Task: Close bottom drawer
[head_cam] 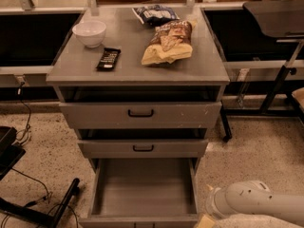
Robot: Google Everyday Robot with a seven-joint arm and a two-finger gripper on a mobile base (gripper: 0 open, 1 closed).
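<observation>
While one bottom drawer (142, 191) gapes, one gripper (206, 220) sits beside it.

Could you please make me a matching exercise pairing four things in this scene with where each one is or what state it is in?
Things:
1. bottom drawer
2. white bowl
3. chip bag
4. gripper

Places or states:
A. lying on the cabinet top, right of the middle
B. pulled far out
C. standing on the cabinet top, back left
D. low at the right, by the open drawer's front right corner

Pairs: 1-B, 2-C, 3-A, 4-D
</observation>
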